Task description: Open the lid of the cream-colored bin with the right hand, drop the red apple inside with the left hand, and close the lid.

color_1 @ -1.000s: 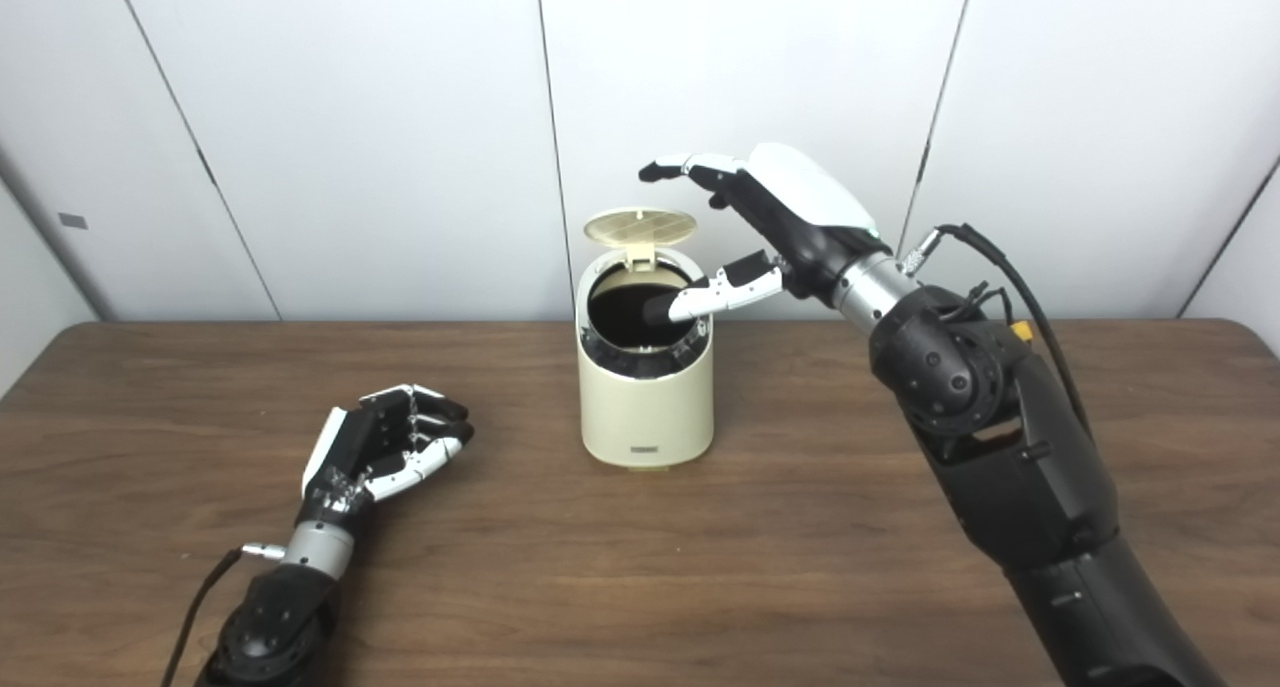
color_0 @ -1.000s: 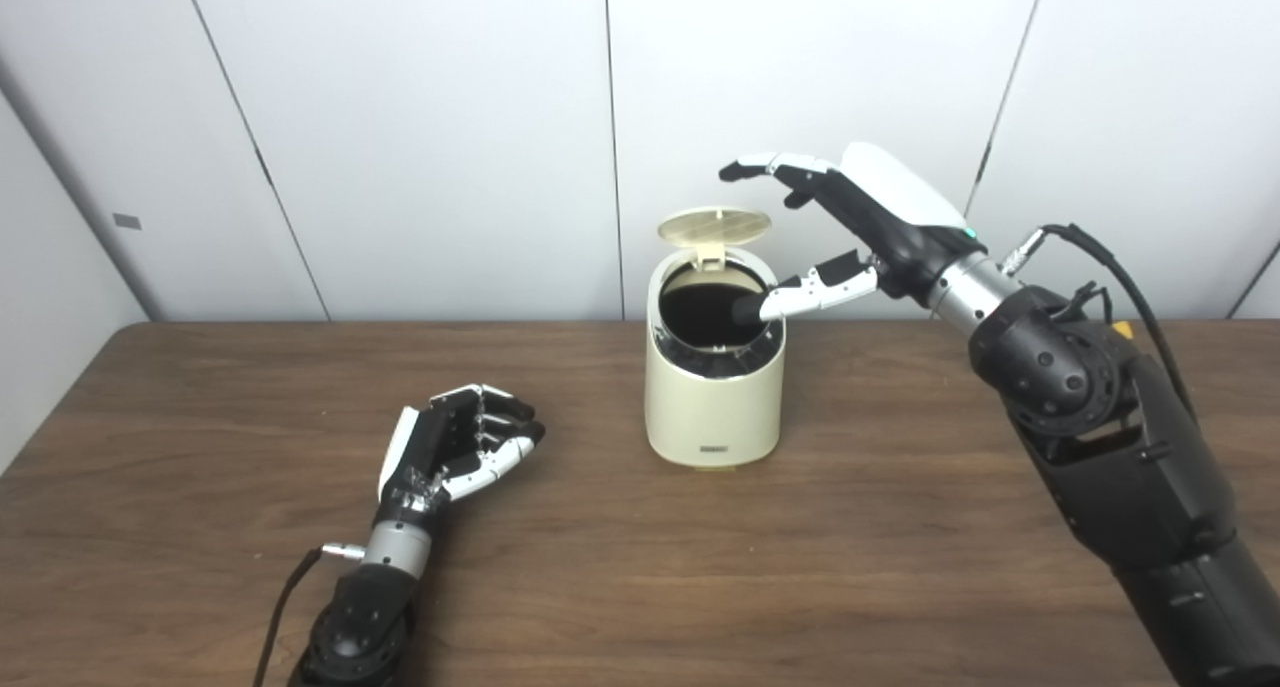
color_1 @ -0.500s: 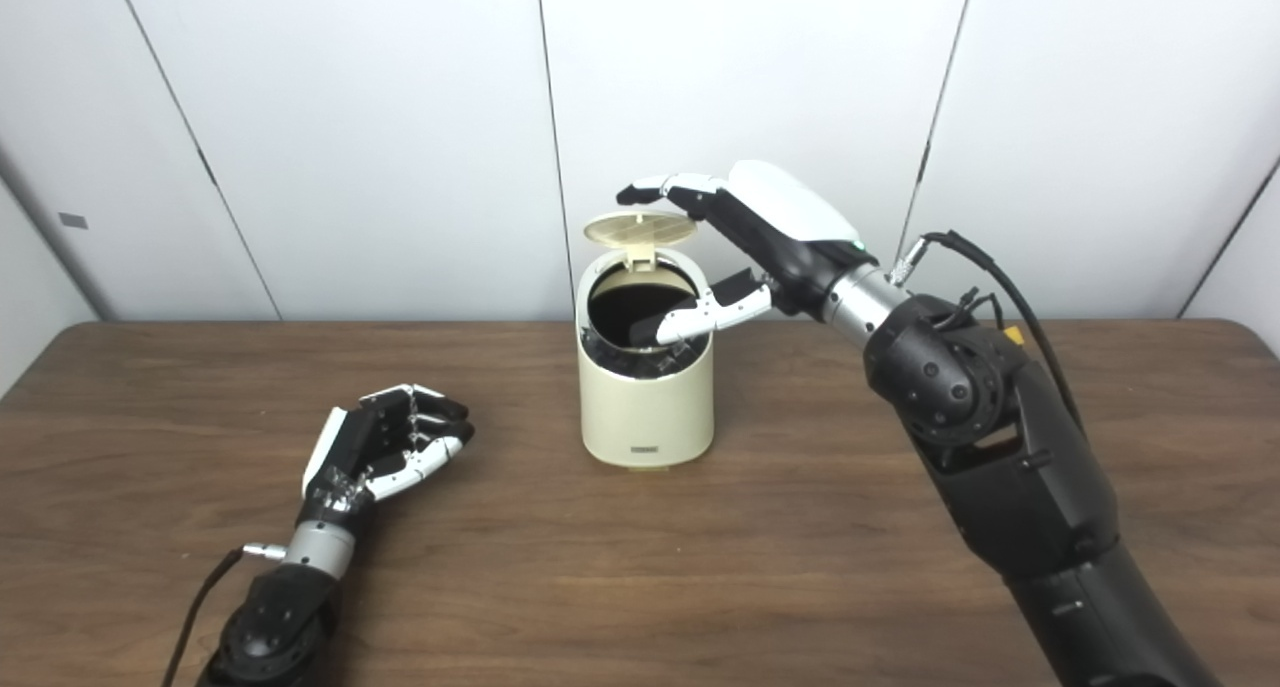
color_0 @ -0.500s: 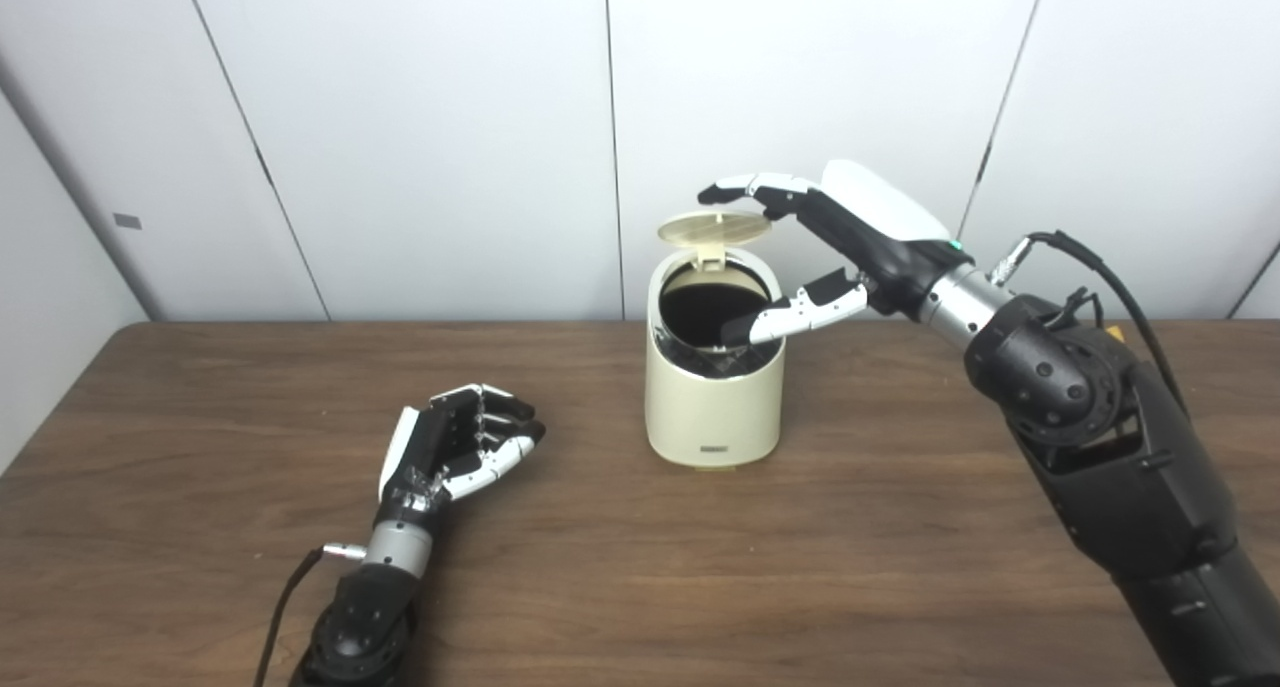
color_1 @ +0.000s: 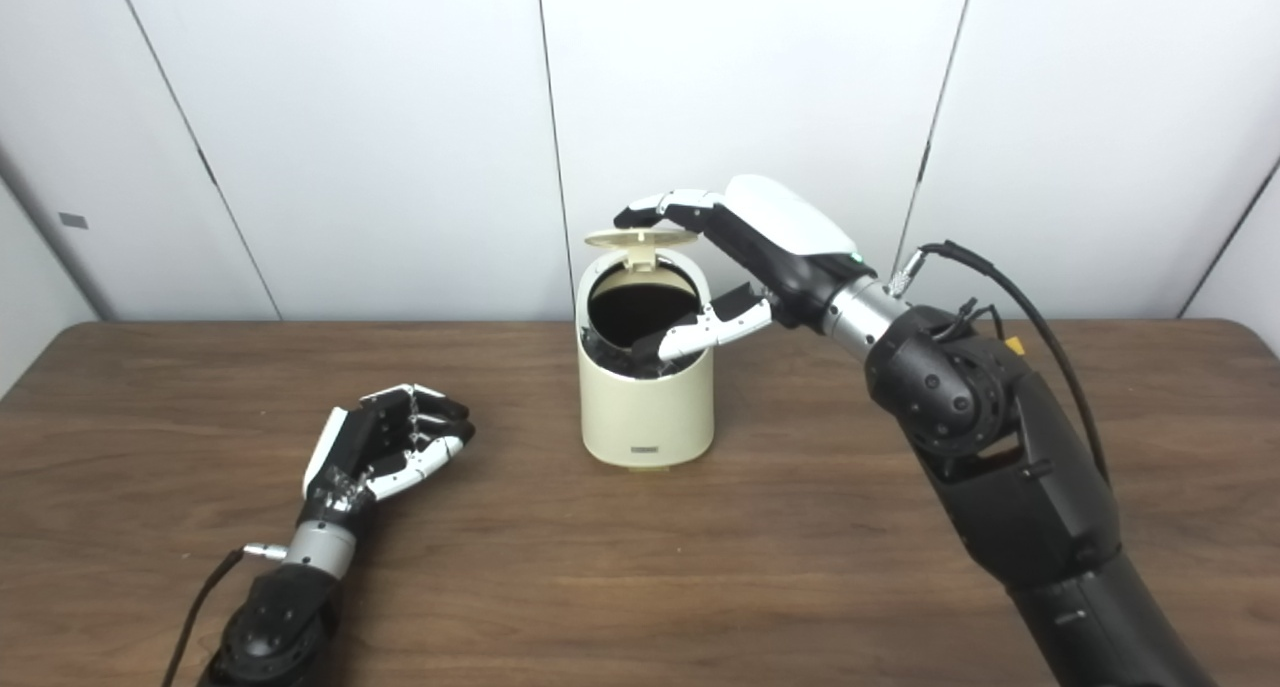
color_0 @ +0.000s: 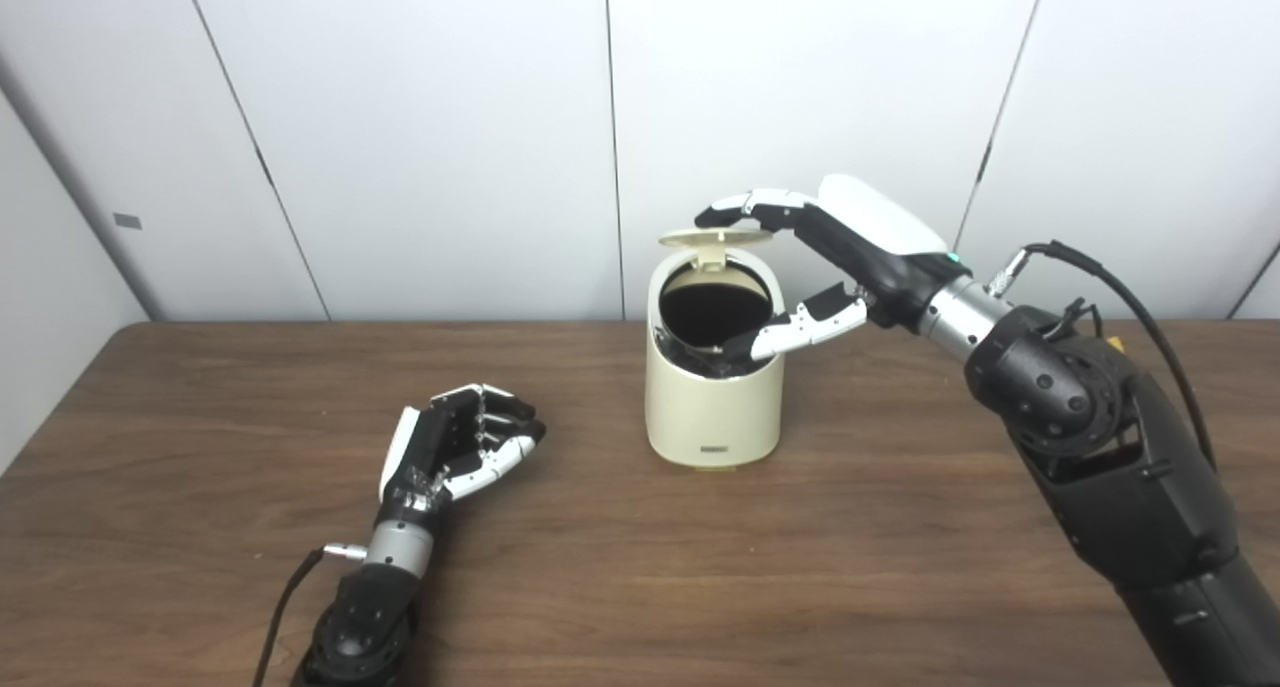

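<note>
Since no apple shows anywhere on the desk (color_0: pixel 900 567), I judge it already dropped in, though the dark interior of the bin (color_0: pixel 714 397) hides it. Only closing is left. Lid (color_0: pixel 715 237) is hinged up, tilted low over the opening. My right hand (color_0: pixel 835 257) is spread, holding nothing: fingertips on the lid's top, thumb across the rim. Left hand (color_0: pixel 455 447) rests curled and empty on the desk, well apart.
</note>
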